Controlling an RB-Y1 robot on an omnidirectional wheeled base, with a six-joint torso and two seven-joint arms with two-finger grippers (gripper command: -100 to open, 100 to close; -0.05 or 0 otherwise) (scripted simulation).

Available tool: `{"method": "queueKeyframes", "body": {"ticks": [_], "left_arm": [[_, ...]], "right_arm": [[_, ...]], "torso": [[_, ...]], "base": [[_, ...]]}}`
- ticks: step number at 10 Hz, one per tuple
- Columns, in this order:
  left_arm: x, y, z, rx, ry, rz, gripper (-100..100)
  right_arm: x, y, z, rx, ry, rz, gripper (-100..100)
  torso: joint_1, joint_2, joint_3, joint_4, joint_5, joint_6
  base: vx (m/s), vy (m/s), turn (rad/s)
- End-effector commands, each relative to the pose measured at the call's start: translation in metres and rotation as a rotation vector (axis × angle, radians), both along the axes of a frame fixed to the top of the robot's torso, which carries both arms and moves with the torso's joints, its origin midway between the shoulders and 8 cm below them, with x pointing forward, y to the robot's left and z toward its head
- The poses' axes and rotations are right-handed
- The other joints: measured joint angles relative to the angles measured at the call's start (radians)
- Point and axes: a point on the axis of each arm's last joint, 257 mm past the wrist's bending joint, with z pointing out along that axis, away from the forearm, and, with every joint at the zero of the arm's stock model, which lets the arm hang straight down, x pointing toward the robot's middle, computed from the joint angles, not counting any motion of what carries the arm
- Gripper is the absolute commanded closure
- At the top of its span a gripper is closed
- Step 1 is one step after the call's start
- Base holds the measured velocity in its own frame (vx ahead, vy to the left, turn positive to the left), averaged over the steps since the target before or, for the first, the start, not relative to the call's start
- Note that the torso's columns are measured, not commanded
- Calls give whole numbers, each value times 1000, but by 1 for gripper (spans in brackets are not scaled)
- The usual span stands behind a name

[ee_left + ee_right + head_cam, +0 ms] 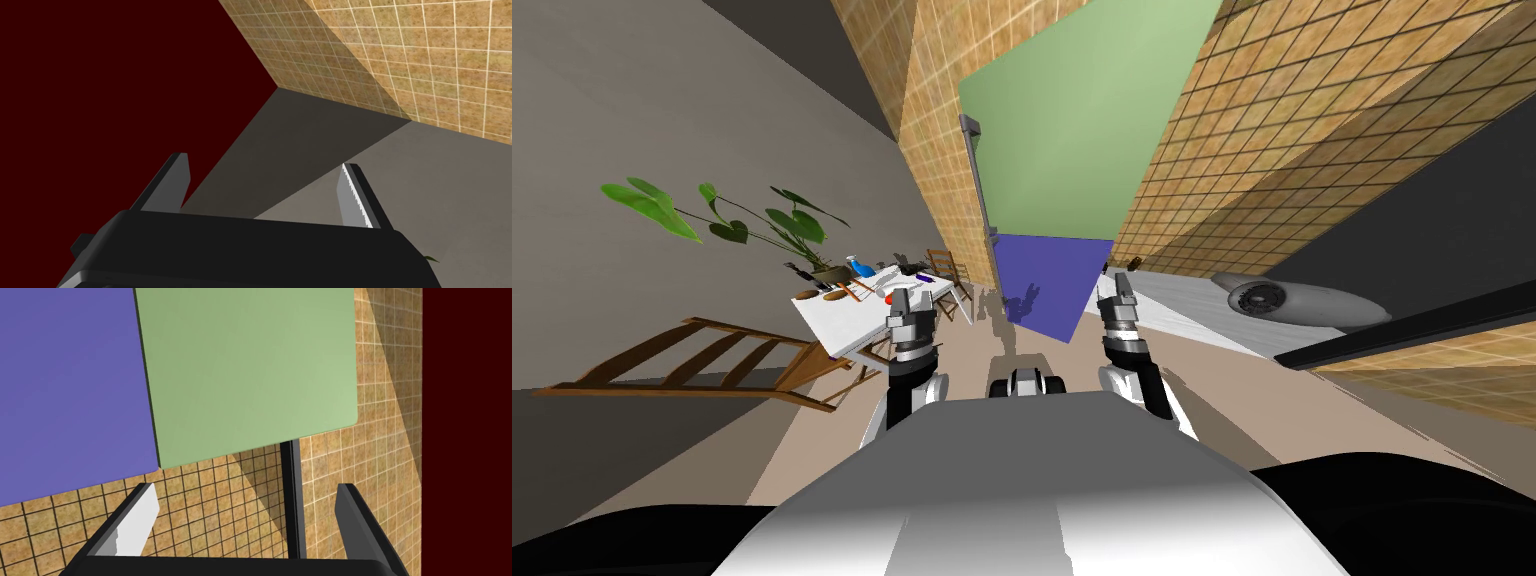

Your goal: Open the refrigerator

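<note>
Facing the refrigerator [1057,200], which stands dead ahead against the tan tiled wall [1312,120], well apart from both arms. It shows two flat panels: a big green upper door [1092,100] over a smaller purple lower door [1047,285]. Off to my left is a white counter [837,325] w/ small clutter and a leafy plant [742,220] behind it, neither relevant.

A grey bar handle [975,180] runs along the green door's left edge in head view. That's the place to take hold, approx. mid-bar, fingers across it. My guess: the door is rigid and fairly heavy, hinged on the side opp. the handle, and the seal prob. resists at first. So a firm grip and a steady pull along an arc. The bar looks smooth and could slip.

Left pincer [910,305] is spread, nothing between its fingers. Right pincer [1119,290] is spread too, empty. They hang either side of the purple door in head view, not touching it. Left is nearer the handle side.
</note>
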Motion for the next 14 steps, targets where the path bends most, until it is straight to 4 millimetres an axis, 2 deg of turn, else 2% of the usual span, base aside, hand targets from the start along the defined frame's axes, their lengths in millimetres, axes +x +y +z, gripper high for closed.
{"method": "queueKeyframes", "body": {"ticks": [1,6,7,10,11,14], "left_arm": [[0,0,0,0,0,0,0],[0,0,0,0,0,0,0],[0,0,0,0,0,0,0],[0,0,0,0,0,0,0],[0,0,0,0,0,0,0],[0,0,0,0,0,0,0]], "right_arm": [[6,-1,-14,-115,65,-6,-100],[16,-9,-40,-351,186,-43,-100],[16,-8,-40,-358,186,-40,-100],[23,-23,-59,-559,277,-90,-100],[23,-22,-59,-577,277,-82,-100],[27,-35,-69,-728,332,-119,-100]], "torso": [[0,0,-1,1,0,0],[-4,4,1,2,-1,0],[-1,2,0,2,0,0],[0,1,-1,1,0,0],[1,1,-1,1,0,0],[-5,3,1,2,-2,0]], "base": [[54,123,10],[54,102,4],[51,88,-5],[68,132,0],[47,117,-3],[44,90,1]]}}
